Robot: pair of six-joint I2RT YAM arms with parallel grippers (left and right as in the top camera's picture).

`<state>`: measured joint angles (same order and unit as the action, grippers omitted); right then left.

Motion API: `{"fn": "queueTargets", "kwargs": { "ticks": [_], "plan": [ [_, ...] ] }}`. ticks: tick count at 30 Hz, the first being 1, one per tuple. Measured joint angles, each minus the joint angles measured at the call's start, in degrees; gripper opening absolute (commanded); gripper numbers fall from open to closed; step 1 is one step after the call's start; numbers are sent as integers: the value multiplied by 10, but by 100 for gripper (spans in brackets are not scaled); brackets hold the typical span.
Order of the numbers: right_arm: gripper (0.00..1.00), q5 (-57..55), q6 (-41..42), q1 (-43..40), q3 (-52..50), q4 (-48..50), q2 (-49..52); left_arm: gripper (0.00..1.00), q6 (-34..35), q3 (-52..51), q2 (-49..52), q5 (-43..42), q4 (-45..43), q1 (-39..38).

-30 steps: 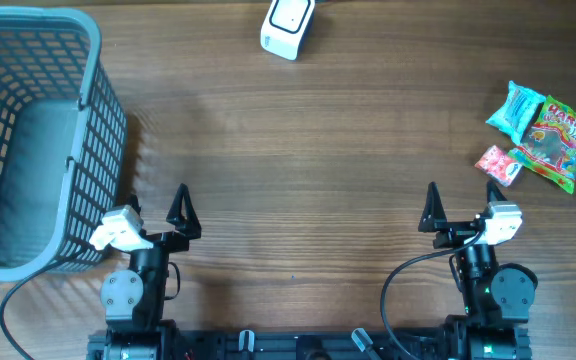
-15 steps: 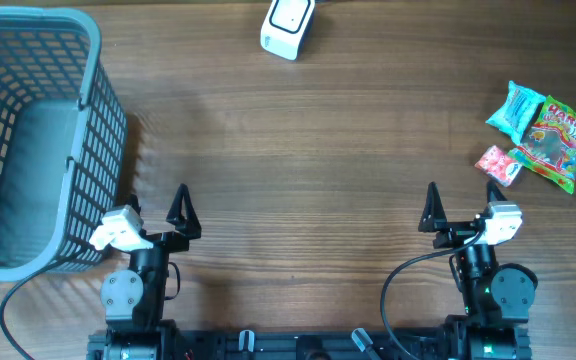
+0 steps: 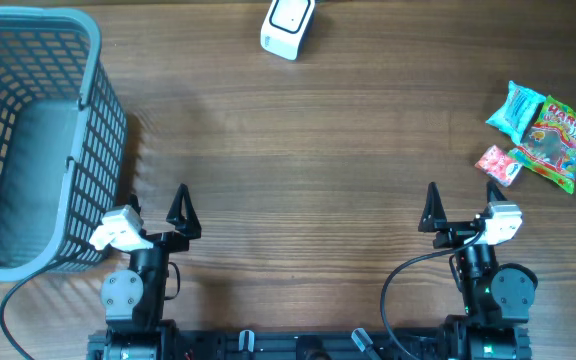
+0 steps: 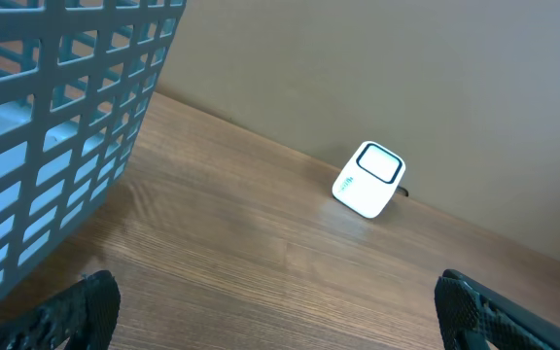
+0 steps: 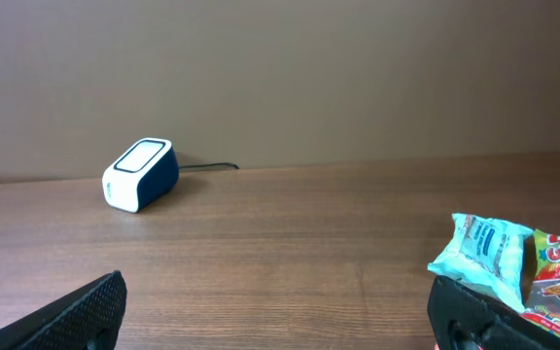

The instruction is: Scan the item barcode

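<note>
Left gripper (image 3: 156,208): jaws spread wide, empty.
Right gripper (image 3: 461,208): jaws spread wide, empty.
Items: glossy crinkled snack packets (image 3: 553,140), clustered at table's right edge.
Scanner: smooth white boxy barcode scanner (image 3: 288,27), far edge.
Basket: grey lattice plastic basket (image 3: 103,150), left.

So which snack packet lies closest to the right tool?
The small pink-red packet; the blue packet and green gummy bag lie farther from the right tool.

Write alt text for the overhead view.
The left gripper and right gripper sit open and empty at the near edge of a wooden table. A grey basket stands at the left, a white scanner at the far edge, and snack packets at the right.
</note>
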<state>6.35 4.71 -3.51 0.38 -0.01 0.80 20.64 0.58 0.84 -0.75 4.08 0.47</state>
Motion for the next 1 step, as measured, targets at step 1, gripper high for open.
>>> {"fn": "queueTargets", "kwargs": {
  "ticks": [1],
  "plan": [
    [100, 0, 0, 0, 0, 0, 0, 100, 0, 0, 0, 0, 0, 0]
  ]
}}
